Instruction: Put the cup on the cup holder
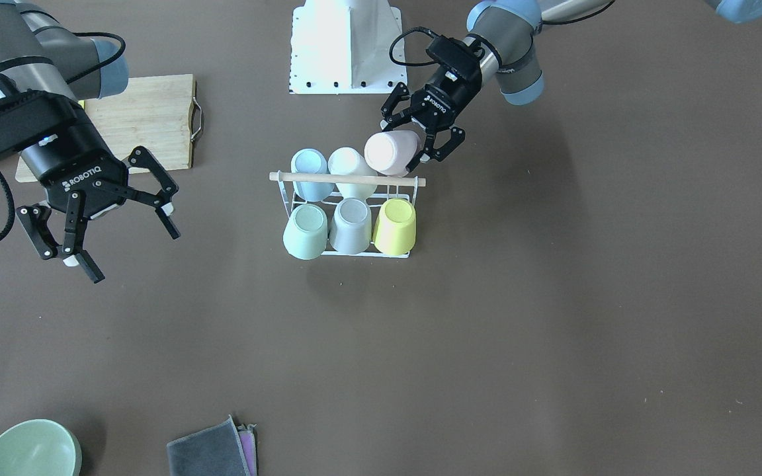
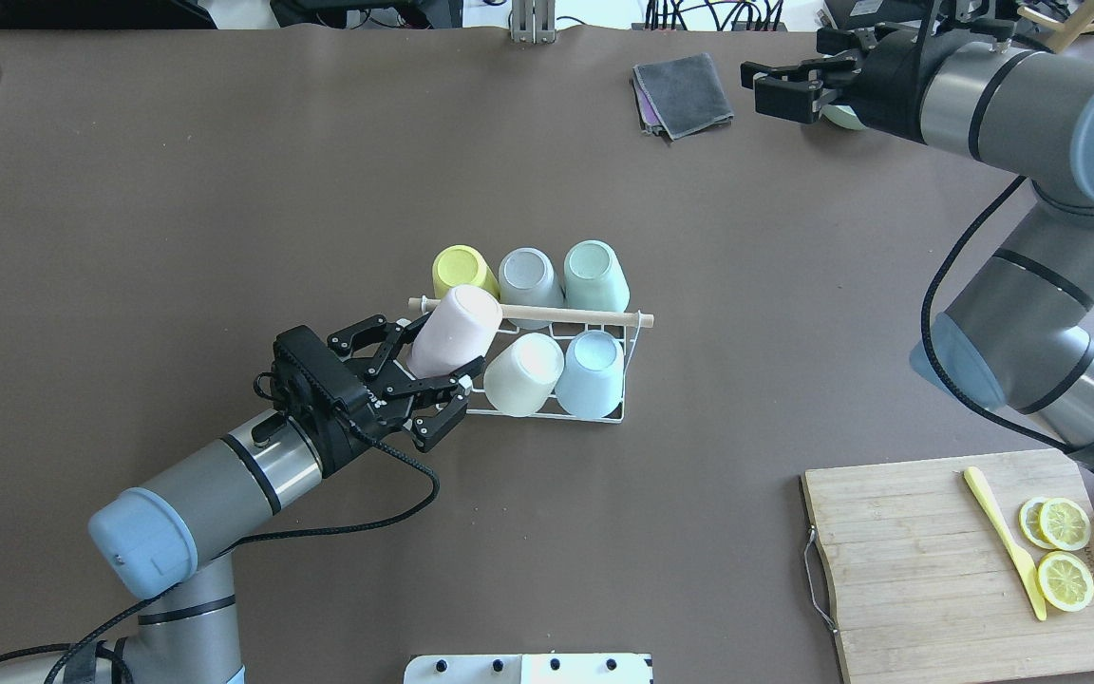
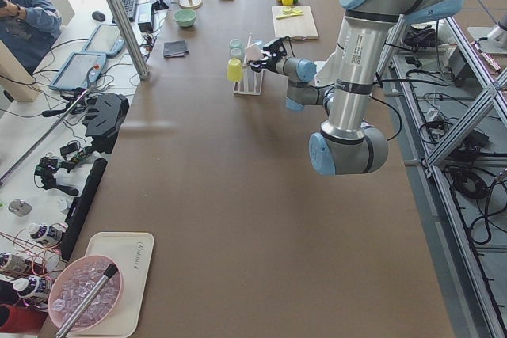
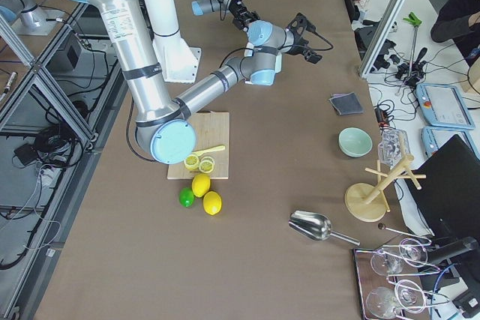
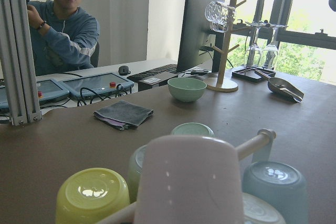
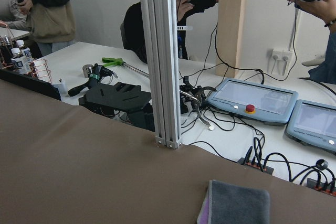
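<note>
Left gripper [image 2: 438, 356] pinched the pink cup [image 2: 452, 332] between its fingers, cup tilted, base upward; the cup holder [image 2: 547, 313] stood just ahead of the fingertips, the cup over its nearest corner by the rod's end; five other cups [image 2: 594, 372] sat inverted beyond. Right gripper [image 1: 133, 251] hung well apart from the holder, fingers spread wide.

The big grey robot arm [image 3: 360, 37] reaches to the small white wire rack [image 3: 255, 83] holding a yellow plastic cup [image 3: 234, 70] upside down.
</note>
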{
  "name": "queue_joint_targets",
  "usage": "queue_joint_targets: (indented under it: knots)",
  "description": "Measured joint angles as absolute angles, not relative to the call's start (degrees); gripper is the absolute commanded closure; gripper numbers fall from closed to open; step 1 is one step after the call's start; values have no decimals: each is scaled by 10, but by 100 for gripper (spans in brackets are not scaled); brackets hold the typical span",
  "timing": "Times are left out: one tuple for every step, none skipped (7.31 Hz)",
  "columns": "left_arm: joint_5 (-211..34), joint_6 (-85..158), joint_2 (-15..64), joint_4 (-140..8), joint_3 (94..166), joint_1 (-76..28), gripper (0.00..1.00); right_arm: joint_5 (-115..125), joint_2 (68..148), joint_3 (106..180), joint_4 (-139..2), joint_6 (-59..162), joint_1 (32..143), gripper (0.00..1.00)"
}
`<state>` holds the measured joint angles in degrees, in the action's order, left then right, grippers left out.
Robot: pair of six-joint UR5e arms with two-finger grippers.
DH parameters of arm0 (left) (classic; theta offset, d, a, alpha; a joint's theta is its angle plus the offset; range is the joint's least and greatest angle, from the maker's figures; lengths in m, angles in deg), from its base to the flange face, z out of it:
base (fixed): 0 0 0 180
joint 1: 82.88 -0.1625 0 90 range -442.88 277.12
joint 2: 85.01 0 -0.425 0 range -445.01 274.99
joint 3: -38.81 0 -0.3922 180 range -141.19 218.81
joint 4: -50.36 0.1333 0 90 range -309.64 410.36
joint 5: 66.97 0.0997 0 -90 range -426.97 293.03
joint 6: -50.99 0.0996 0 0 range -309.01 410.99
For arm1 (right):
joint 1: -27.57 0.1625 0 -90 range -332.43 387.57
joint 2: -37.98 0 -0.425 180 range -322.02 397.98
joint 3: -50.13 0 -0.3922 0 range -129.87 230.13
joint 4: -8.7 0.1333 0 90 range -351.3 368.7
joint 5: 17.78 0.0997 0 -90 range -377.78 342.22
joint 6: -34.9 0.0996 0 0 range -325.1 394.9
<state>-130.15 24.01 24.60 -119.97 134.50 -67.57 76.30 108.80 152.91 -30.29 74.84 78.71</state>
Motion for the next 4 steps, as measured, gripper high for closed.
queue_joint_targets:
  knots:
    - [-1301, 240, 246, -1199, 1343, -676, 1, 777, 1099, 1537, -340, 750, 795, 0]
    - [-1300, 240, 247, -1199, 1341, -677, 1, 808, 1119, 1549, -369, 756, 807, 0]
    - [-1300, 239, 248, -1199, 1340, -677, 1, 849, 1144, 1560, -397, 767, 823, 0]
    - [-1301, 239, 248, -1200, 1340, -677, 1, 898, 1168, 1567, -429, 776, 845, 0]
